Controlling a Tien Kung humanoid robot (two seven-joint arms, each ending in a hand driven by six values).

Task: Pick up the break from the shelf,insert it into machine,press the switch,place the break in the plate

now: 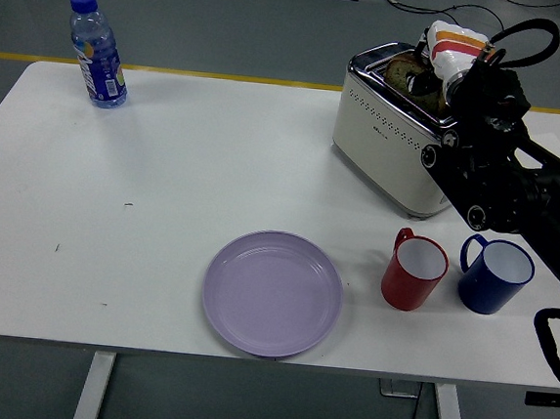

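Note:
A cream and chrome toaster stands at the back right of the white table. A brown slice of bread sticks up out of its top slot, tilted. My right hand, white with orange stripes on a black arm, is over the toaster top with its fingers curled on the bread's right side. An empty lilac plate lies near the front edge, left of the toaster and well apart from the hand. My left arm is out of view.
A red mug and a blue mug stand side by side under my right forearm, in front of the toaster. A water bottle stands at the far left corner. Cables lie on the floor behind the table.

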